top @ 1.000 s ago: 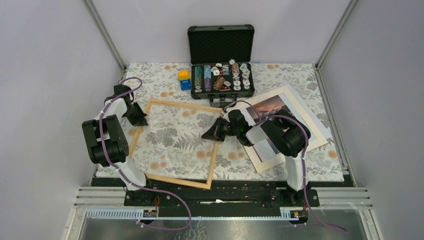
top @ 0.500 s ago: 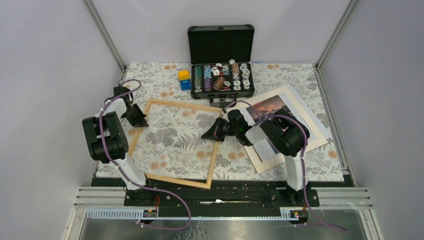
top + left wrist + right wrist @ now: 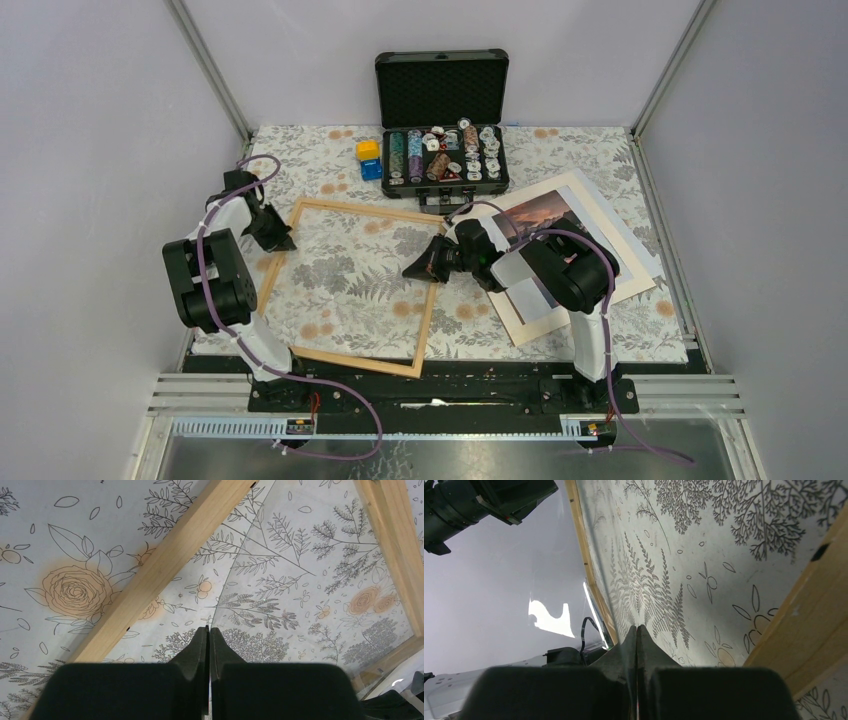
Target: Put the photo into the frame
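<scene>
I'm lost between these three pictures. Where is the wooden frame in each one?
Top view: the frame lies flat, left of centre.
Left wrist: the frame shows as one bar running diagonally from top centre to lower left, and another along the right edge.
Right wrist: the frame shows as a wide bar at the lower right and a thin one at the upper left.
Shared landmark: the flowered cloth under it, seen in all three.

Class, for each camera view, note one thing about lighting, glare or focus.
Top external: even, soft light, the frame sharp, hardly any shadow. Left wrist: the floral cloth crisp, the left gripper dark with little detail. Right wrist: a white glare patch inside a pale mirror-like reflection at left.
</scene>
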